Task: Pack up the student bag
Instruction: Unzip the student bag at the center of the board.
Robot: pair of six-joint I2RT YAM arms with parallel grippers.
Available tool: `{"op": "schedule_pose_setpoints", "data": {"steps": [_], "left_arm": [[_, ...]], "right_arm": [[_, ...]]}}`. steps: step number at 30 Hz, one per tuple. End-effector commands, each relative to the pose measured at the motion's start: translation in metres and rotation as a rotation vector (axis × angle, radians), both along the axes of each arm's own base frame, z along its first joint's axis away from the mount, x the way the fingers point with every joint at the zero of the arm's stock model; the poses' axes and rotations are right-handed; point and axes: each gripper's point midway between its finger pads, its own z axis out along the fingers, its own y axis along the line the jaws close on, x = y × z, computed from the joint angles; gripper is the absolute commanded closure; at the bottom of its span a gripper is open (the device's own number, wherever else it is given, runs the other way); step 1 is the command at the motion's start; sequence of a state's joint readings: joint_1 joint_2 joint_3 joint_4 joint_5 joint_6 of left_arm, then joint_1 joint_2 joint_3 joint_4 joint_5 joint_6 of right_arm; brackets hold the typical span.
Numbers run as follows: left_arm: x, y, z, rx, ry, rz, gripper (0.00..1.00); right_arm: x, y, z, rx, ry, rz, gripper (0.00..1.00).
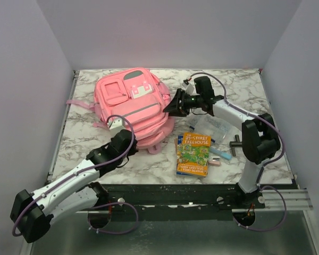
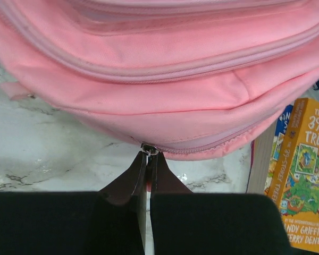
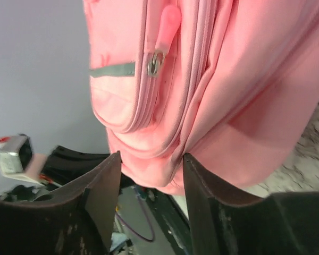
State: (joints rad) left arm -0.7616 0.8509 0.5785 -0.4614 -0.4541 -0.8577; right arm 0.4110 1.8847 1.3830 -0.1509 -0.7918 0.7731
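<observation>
One student bag (image 1: 133,103), a large soft pink fabric backpack with grey-trimmed front pockets, lies flat on the grey-veined white marble surface (image 1: 77,133). It sits toward the far left, pockets facing up.

Left jaws: pressed together, pinching the small metal zipper pull (image 2: 149,150) at the bag's near edge, on the lowest zip seam. The dark pads (image 2: 128,181) meet at the pull.

Right jaws: spread wide at the bag's right side. A rounded pink corner sits in the gap between the brown pads (image 3: 102,188); I cannot tell whether it touches them. Above that gap, a pink rubber zip tab (image 3: 168,24) hangs from a metal slider on a front pocket.

Just beside the bag's near right corner lies an orange paperback book (image 1: 194,153), stacked on a blue-edged one. A clear plastic case (image 1: 210,127) lies beyond the books, under my right arm. A black T-shaped tool (image 1: 235,144) rests near that arm's upright.
</observation>
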Motion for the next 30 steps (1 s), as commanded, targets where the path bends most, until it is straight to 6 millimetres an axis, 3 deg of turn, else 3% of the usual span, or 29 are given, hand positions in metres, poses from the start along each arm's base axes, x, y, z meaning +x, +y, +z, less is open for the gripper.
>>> {"op": "schedule_pose_setpoints", "data": {"steps": [1, 4, 13, 16, 19, 22, 25, 30], "left_arm": [[0.004, -0.052, 0.029, -0.146, -0.024, -0.172, 1.0], [0.004, -0.07, 0.031, -0.167, -0.019, -0.219, 1.0], [-0.008, -0.094, 0.021, -0.19, 0.02, -0.288, 1.0], [-0.008, -0.096, 0.023, -0.176, 0.005, -0.305, 1.0], [-0.01, -0.099, 0.028, -0.172, -0.009, -0.329, 1.0], [-0.01, -0.101, 0.025, -0.159, -0.004, -0.333, 1.0], [-0.01, -0.101, 0.025, -0.157, -0.001, -0.33, 1.0], [-0.008, -0.105, 0.026, -0.143, 0.003, -0.345, 1.0]], "right_arm": [[-0.018, -0.001, -0.003, 0.031, -0.028, -0.115, 0.41], [-0.041, 0.001, -0.004, 0.123, 0.022, -0.185, 0.3], [-0.065, 0.043, -0.005, 0.258, 0.155, -0.207, 0.3], [-0.068, 0.058, -0.026, 0.186, 0.239, -0.223, 0.3], [-0.073, 0.067, -0.033, 0.165, 0.278, -0.262, 0.28], [-0.073, 0.064, -0.044, 0.093, 0.293, -0.323, 0.26], [-0.073, 0.049, -0.052, 0.058, 0.304, -0.413, 0.26], [-0.09, 0.045, -0.061, 0.05, 0.395, -0.447, 0.28]]}}
